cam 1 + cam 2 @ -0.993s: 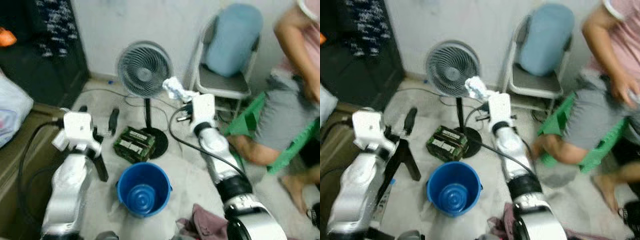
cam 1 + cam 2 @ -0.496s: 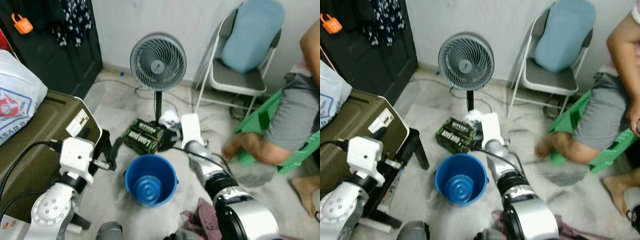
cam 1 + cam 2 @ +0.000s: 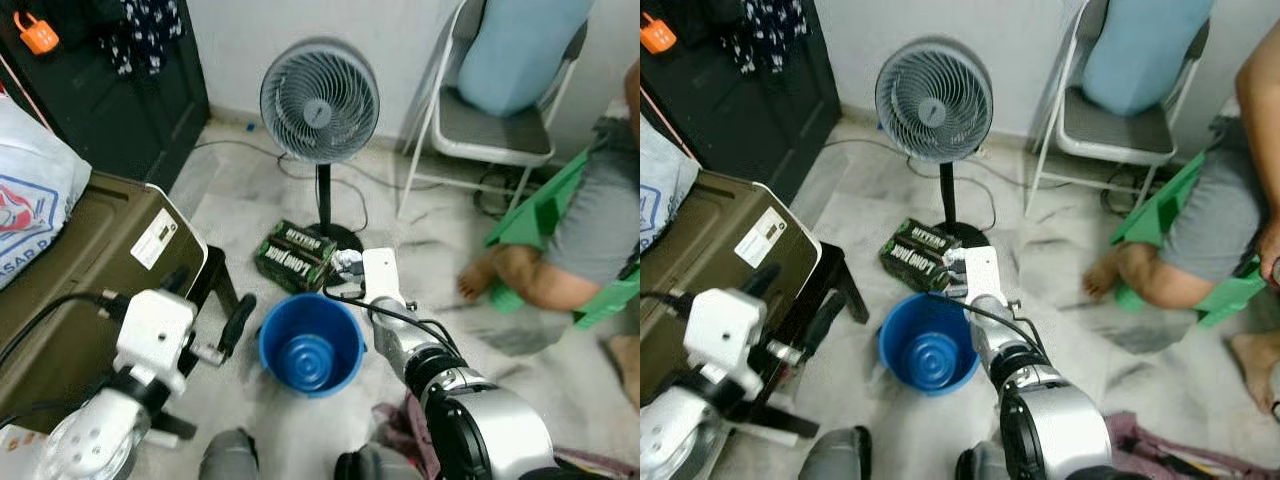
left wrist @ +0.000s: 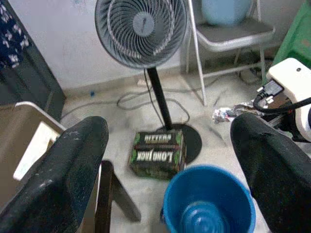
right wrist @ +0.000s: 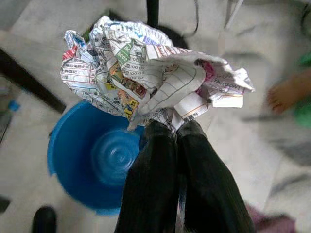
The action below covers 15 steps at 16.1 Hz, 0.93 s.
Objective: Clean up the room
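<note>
Crumpled newspaper (image 5: 146, 73) above blue bucket (image 3: 310, 345)

Right pincer (image 5: 175, 128) pinches its lower edge; it looks light, soft, easily crushed. Left pincer (image 4: 170, 160) is released.

The crumpled newspaper (image 5: 150, 82) is printed paper, creased and matt, pinched by the right pincer (image 5: 177, 128), whose black fingers look smooth and faintly glossy. The blue bucket (image 3: 310, 343) is smooth, shiny plastic. The floor (image 3: 440, 250) is pale, mottled stone with a dull sheen.
</note>
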Tool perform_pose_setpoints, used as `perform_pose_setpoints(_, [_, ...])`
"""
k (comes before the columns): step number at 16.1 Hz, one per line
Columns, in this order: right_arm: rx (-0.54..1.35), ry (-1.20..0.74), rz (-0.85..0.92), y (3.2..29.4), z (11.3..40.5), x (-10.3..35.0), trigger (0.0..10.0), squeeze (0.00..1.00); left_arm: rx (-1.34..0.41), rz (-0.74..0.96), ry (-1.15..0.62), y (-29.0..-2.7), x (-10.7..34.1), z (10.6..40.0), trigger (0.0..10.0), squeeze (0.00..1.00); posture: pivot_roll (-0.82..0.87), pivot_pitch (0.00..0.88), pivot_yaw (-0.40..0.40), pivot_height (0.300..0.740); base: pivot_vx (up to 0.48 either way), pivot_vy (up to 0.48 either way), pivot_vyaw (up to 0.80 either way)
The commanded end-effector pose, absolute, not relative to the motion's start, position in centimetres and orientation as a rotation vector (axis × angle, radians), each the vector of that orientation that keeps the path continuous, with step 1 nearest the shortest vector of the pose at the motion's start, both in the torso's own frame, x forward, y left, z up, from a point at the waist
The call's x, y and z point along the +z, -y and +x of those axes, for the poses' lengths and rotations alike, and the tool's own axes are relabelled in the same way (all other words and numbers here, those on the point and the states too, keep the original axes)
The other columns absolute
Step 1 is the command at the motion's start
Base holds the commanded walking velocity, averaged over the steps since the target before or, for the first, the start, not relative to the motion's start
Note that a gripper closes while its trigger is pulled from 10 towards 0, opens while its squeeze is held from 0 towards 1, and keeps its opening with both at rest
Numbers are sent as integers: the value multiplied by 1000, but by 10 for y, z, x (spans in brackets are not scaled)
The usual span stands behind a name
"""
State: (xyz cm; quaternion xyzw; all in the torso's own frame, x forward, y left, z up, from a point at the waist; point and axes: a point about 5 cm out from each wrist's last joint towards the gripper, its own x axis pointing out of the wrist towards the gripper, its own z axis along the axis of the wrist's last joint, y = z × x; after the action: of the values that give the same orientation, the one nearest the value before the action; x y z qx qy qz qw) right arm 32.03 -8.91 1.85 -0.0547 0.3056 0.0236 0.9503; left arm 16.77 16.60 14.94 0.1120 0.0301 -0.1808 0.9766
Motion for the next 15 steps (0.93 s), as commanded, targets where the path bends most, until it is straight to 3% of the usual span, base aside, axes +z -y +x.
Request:
perform_pose_setpoints(1, [39, -663, -94, 87, 315, 13, 10000, 0, -363, 237, -70, -169, 153, 165, 10000, 0, 250, 224, -21, 740, 0, 0, 0])
perform_pose_setpoints(8, [83, -638, -24, 62, 319, 22, 10000, 0, -350, 283, -112, -180, 161, 155, 10000, 0, 293, 262, 31, 740, 0, 0, 0])
perform_pose_setpoints(15, [9, -628, 1, 77, 321, 22, 10000, 0, -362, 295, -158, -184, 164, 144, 10000, 0, 315, 292, 59, 740, 0, 0, 0])
